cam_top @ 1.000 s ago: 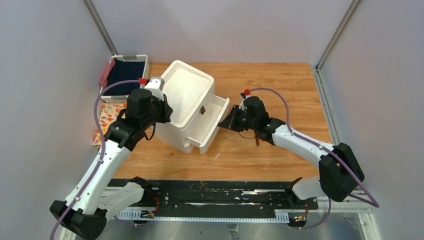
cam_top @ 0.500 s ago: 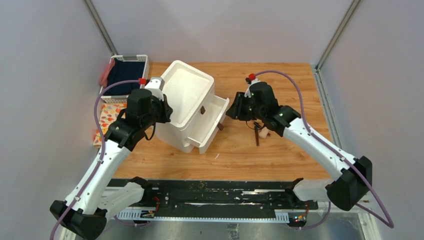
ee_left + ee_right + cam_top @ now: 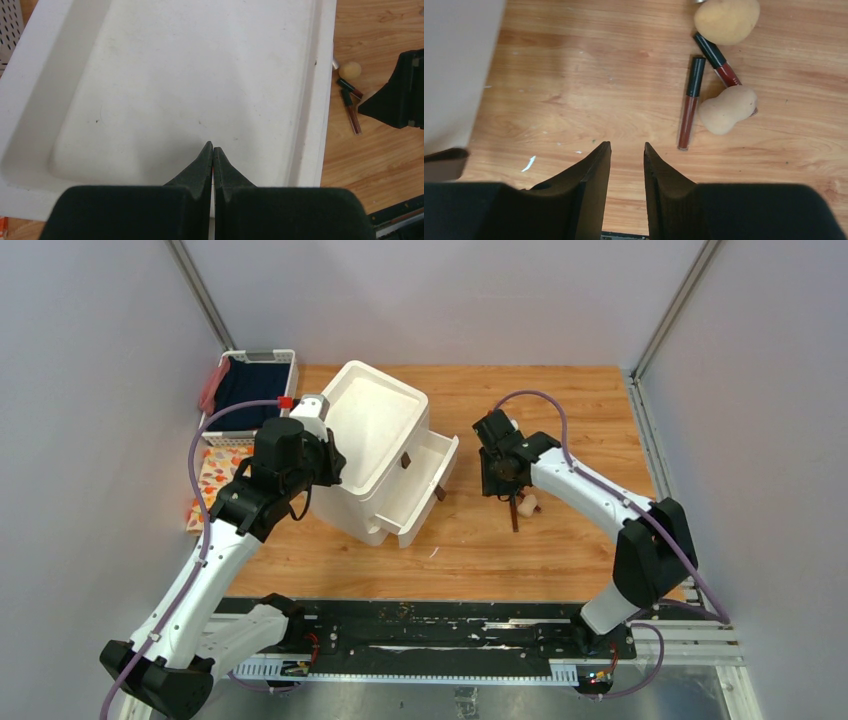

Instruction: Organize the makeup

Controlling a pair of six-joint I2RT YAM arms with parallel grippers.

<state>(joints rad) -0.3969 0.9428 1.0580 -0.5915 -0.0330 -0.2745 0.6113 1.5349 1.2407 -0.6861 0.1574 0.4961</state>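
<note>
The makeup lies on the wood to the right of the white drawer box (image 3: 375, 440). In the right wrist view I see a reddish-brown stick with a black cap (image 3: 689, 104), a second such stick (image 3: 719, 64), a beige gourd-shaped sponge (image 3: 726, 110) and a rounder beige sponge (image 3: 727, 20). My right gripper (image 3: 626, 146) is open and empty above bare wood, to the left of them; it also shows in the top view (image 3: 497, 478). My left gripper (image 3: 213, 148) is shut, over the box's top tray near its left edge (image 3: 328, 460).
The box's middle drawer (image 3: 432, 480) stands pulled out toward the right arm, and its brown knob (image 3: 444, 160) shows at the right wrist view's left edge. A white basket with dark blue cloth (image 3: 255, 360) and a patterned sheet (image 3: 213, 472) lie at the far left.
My right arm has drawn back from the open drawer, swung right and turned its wrist down over the table beside the makeup. The left arm has not moved.
</note>
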